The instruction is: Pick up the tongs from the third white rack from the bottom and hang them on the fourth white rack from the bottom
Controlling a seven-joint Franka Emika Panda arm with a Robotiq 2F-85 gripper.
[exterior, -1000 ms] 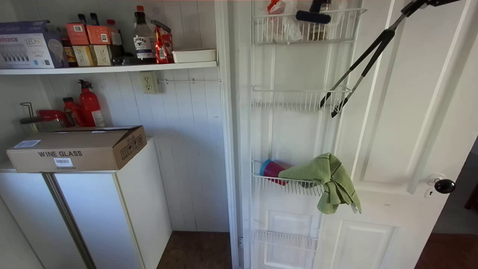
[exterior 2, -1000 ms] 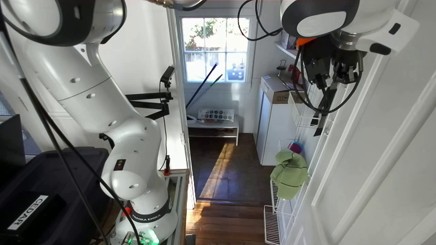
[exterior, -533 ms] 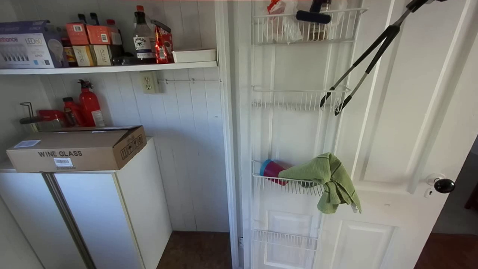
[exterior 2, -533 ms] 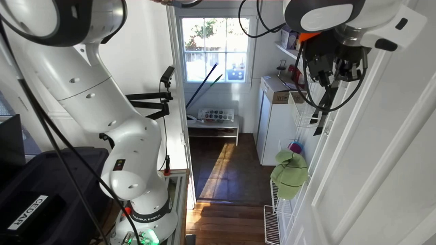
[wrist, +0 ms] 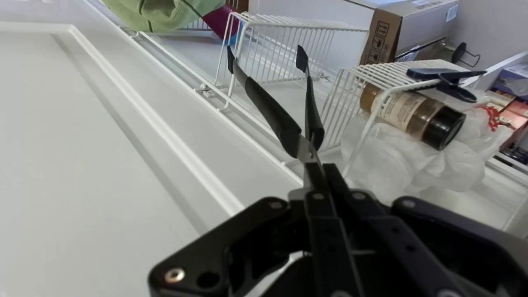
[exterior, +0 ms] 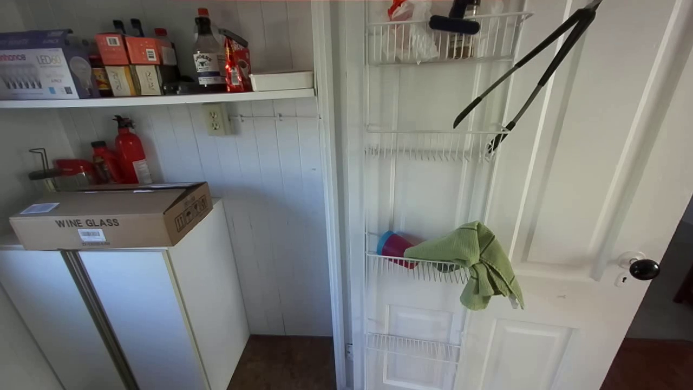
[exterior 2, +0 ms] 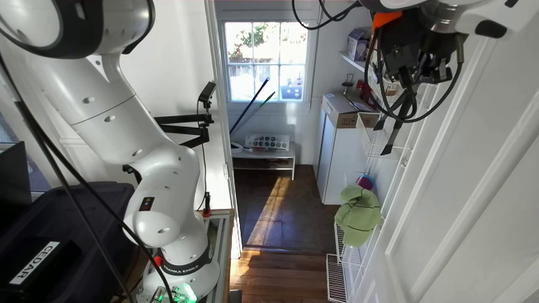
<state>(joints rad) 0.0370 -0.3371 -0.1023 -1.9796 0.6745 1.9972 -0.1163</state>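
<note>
As my pincer (wrist: 321, 166) rises, clamped on the tongs (wrist: 270, 110), they climb from the third rack (exterior: 433, 131) below. Pickup progresses; hanging remains.

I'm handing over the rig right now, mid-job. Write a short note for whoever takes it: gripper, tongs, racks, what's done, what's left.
Gripper: closed on the tongs near their joined end.
Tongs: arms spread, slanting down with the tips near the third white rack; whether they touch it is unclear.
Fourth white rack: above that, holding a bottle and a plastic bag.
Done: tongs gripped.
Left: raise them, hang them on the fourth white rack, release. Probably check first that both tips clear the third white rack.
</note>
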